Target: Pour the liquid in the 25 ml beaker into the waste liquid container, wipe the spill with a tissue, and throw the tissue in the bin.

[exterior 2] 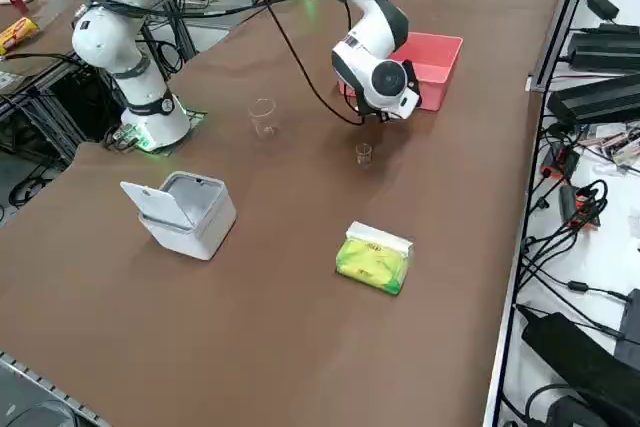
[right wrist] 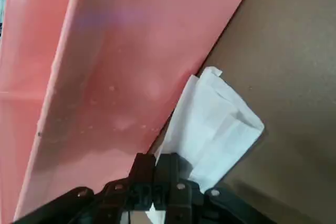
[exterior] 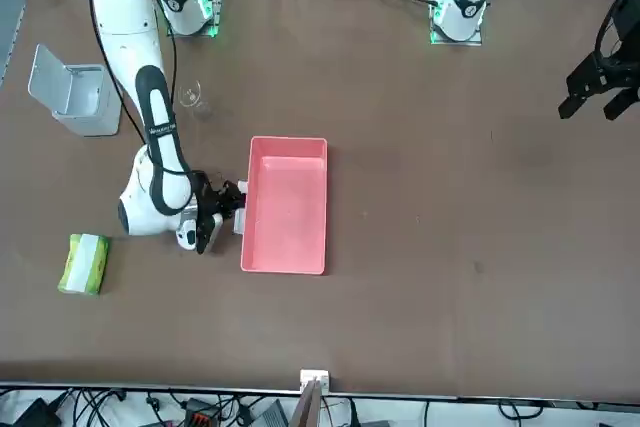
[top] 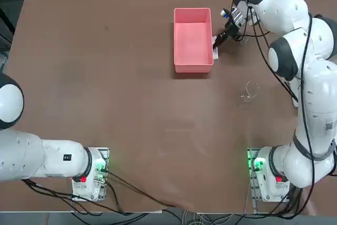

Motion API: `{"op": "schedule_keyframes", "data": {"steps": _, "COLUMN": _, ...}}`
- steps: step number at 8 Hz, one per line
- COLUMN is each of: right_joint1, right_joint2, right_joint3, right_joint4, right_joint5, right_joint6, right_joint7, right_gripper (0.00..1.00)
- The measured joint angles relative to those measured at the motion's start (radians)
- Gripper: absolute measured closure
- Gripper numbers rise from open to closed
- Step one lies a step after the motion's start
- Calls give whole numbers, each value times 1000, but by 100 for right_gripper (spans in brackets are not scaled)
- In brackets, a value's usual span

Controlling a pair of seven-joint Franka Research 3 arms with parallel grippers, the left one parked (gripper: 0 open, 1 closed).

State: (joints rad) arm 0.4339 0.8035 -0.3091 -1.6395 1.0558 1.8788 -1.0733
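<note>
Right wrist view shows the right gripper with its fingers clamped together on the white tissue, which lies on the brown table against the outer wall of the pink waste liquid container. Seen from the right side, the 25 ml beaker stands upright near that gripper, and the grey bin sits well apart with its lid open, beside the yellow-green tissue pack.

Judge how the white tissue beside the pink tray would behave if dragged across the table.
The tissue looks folded and creased, so probably floppy and very light; it would likely bunch rather than slide flat. The right claw, shut on it beside the pink tray, seems to pinch only one edge, so the rest may trail.
</note>
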Motion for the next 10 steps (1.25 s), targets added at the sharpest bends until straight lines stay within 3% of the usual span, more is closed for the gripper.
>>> {"op": "schedule_keyframes", "data": {"steps": 6, "right_joint1": 3, "right_joint2": 1, "right_joint3": -7, "right_joint4": 21, "right_joint5": 0, "right_joint6": 10, "right_joint7": -3, "right_gripper": 98}}
{"op": "schedule_keyframes", "data": {"steps": 10, "right_joint1": 6, "right_joint2": -12, "right_joint3": -56, "right_joint4": 32, "right_joint5": 0, "right_joint6": 9, "right_joint7": -1, "right_gripper": 98}}
